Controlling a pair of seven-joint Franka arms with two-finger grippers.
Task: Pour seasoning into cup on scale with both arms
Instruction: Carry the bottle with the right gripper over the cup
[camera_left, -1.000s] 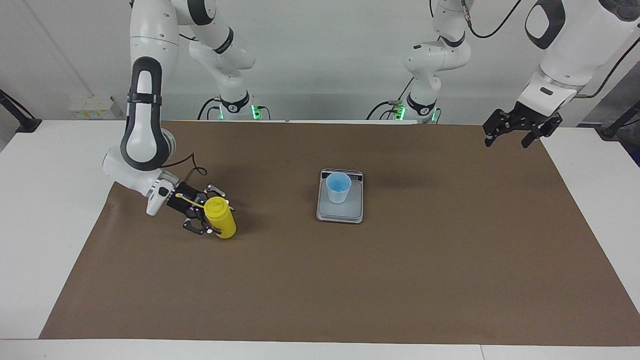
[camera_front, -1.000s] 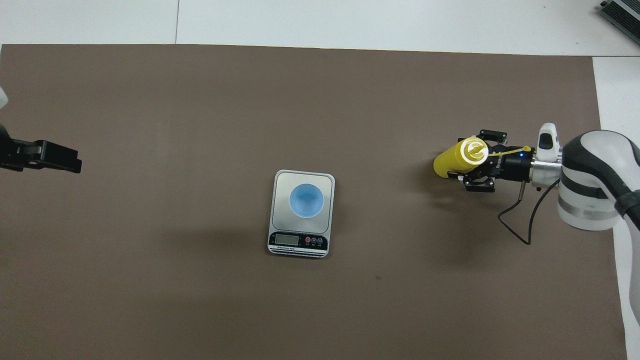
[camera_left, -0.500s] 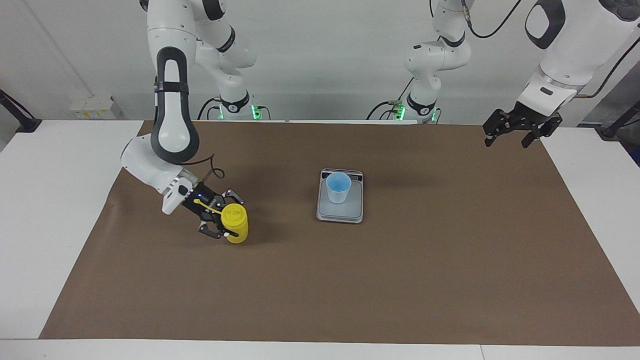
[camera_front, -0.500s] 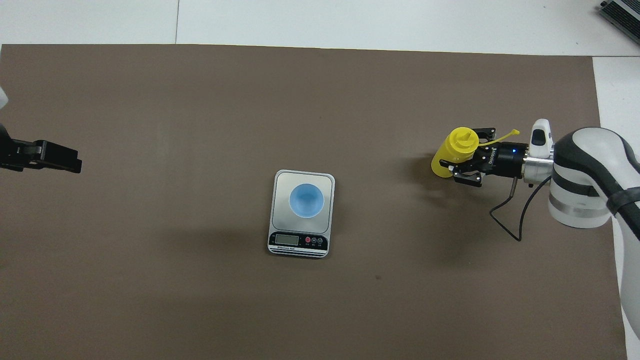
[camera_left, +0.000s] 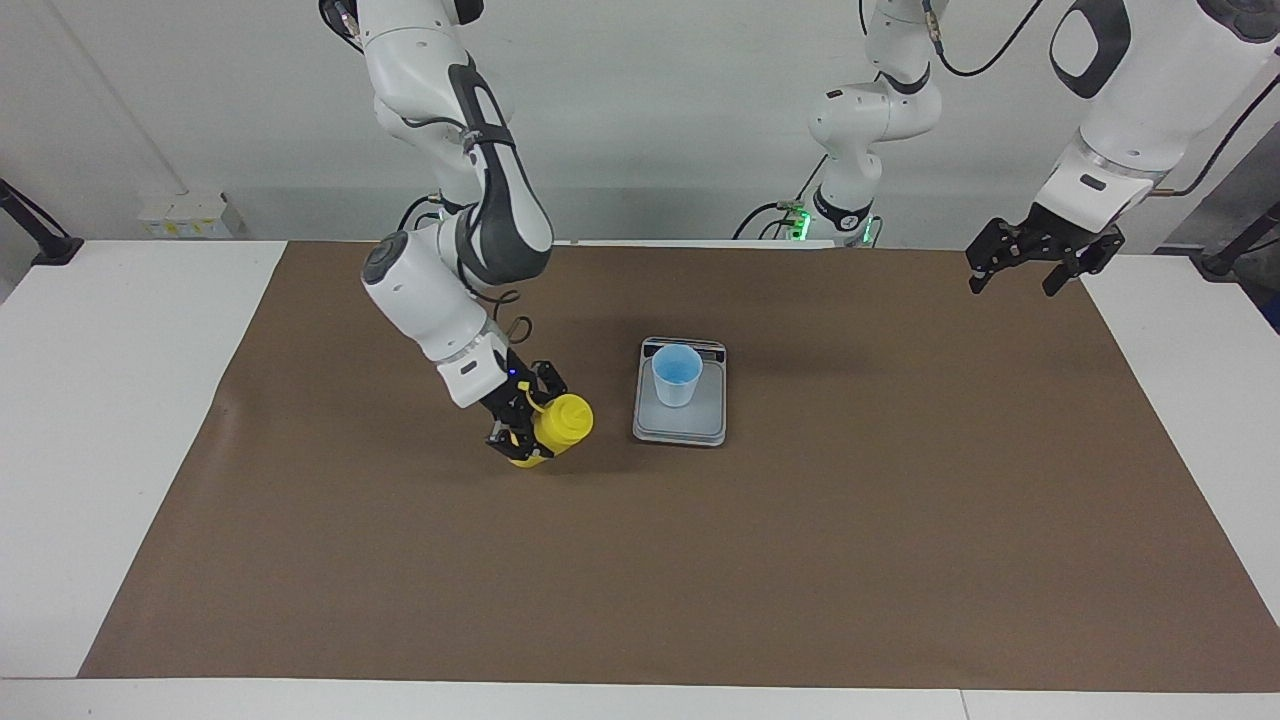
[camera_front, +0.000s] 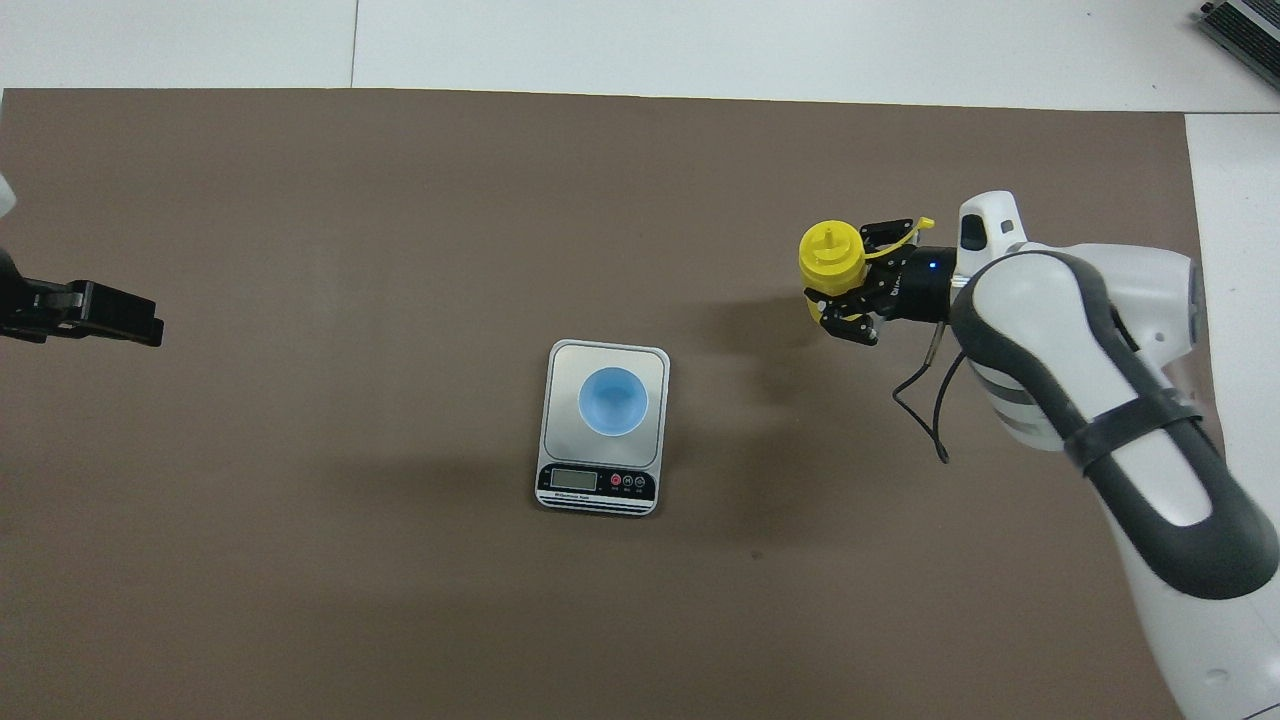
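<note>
The yellow seasoning bottle is low over the brown mat, beside the scale toward the right arm's end, tilted with its nozzle toward the scale. My right gripper is shut on the bottle's body. The pale blue cup stands upright on the silver scale at mid-table. My left gripper waits open and holds nothing, raised over the mat's edge at the left arm's end.
A brown mat covers most of the white table. A black cable loops from the right wrist just above the mat. The scale's display strip faces the robots.
The right arm has swung in toward the scale, carrying the bottle across the mat and tipping its nozzle toward the scale. Its grip tightened on the bottle. The left arm stayed still.
</note>
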